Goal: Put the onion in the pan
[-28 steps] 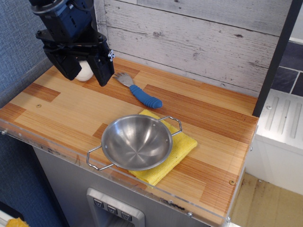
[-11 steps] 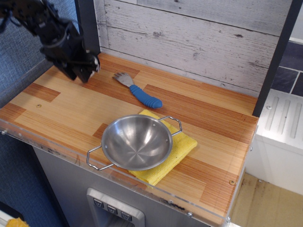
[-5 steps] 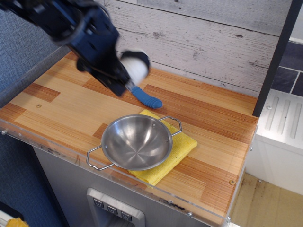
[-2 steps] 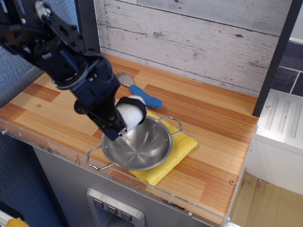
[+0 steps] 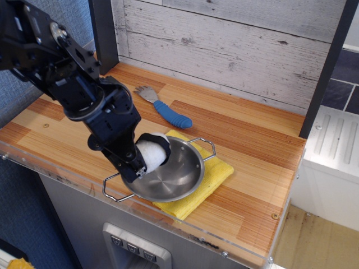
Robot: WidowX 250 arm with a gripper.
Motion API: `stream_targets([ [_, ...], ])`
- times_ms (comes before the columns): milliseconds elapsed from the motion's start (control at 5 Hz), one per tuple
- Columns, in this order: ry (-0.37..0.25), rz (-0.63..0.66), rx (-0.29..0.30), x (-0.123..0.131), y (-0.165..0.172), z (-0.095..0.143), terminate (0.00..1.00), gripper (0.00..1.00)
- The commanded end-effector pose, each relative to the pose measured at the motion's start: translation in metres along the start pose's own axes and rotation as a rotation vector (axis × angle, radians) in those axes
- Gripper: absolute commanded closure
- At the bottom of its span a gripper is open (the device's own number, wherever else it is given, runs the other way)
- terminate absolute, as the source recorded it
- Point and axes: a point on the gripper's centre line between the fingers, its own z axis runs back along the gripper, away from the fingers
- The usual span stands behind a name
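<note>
The white onion (image 5: 151, 152) is held in my gripper (image 5: 147, 153), which is shut on it. The gripper holds it at the left inner side of the shiny steel pan (image 5: 175, 178), low over the bowl. I cannot tell whether the onion touches the pan. The pan sits on a yellow sponge cloth (image 5: 208, 180) near the front edge of the wooden counter (image 5: 67, 126). My dark arm comes in from the upper left and hides the pan's left rim.
A fork with a blue ribbed handle (image 5: 171, 115) lies behind the pan near the back wall. A clear plastic lip (image 5: 61, 178) runs along the counter's front edge. A white board wall is at the back, and a dark post (image 5: 327, 67) stands at the right.
The gripper took the onion from the back left corner, carried it right and forward, and has lowered it from just above the pan's left rim down into the pan.
</note>
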Motion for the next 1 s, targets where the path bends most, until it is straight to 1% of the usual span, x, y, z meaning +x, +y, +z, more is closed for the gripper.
stream_targets([
  [0,0.010,-0.044,0.008,0.022,-0.001,0.008,0.00,0.00],
  [200,0.025,-0.049,0.017,0.025,-0.004,0.005,0.00,0.00],
  [600,0.044,-0.056,0.013,0.027,-0.006,0.002,0.00,0.00],
  [800,0.019,-0.084,0.019,0.033,-0.004,0.009,0.00,0.00],
])
